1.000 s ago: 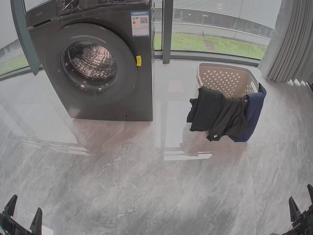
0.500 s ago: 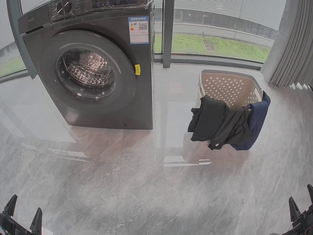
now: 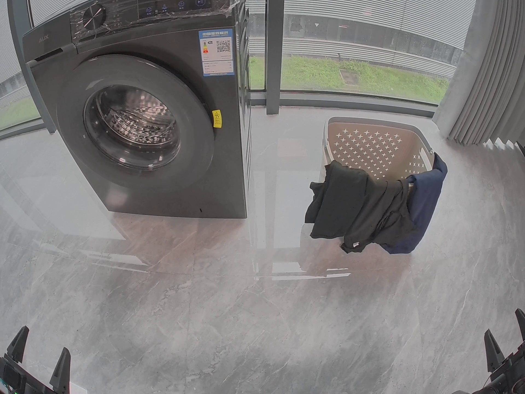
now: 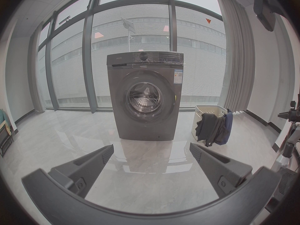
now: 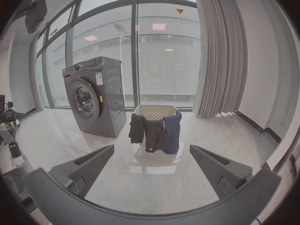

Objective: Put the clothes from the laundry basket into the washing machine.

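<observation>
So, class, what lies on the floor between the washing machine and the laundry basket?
Nothing. In the head view the floor between the washing machine and the basket is bare; the clothes hang over the basket's rim.

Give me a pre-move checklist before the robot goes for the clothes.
1. Left gripper open and empty: ok.
2. Right gripper open and empty: ok.
3. Clothes exposed for a grasp: ok, black clothes and navy garment hang over the laundry basket rim.
4. Basket within reach: not ok, both grippers sit far short of it.
5. Washing machine door open: not ok, it looks shut.
</observation>
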